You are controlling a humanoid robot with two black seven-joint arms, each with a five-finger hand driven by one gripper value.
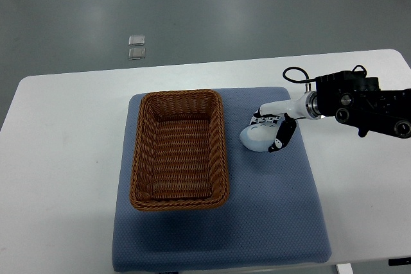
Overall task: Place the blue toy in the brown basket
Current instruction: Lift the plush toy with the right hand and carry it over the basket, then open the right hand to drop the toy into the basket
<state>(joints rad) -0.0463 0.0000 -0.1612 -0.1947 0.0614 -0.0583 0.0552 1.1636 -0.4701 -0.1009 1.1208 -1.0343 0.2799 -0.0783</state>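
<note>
Right hand (270,131), reaching in just right of the wicker basket (179,150), fingers curled down over a pale blue toy (255,138) on the blue mat (282,210); whether actually clamped, impossible to tell. Probably light, smooth, rounded, hence slippery; best cupped across its widest part. Basket empty inside, resting on the same mat, atop the white table (58,158).

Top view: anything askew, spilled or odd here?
Nothing stands out. The brown basket sits upright and empty on the blue mat, roughly square to it. The right robot hand is down on the mat beside the basket; the blue toy is visible under the fingers.
</note>
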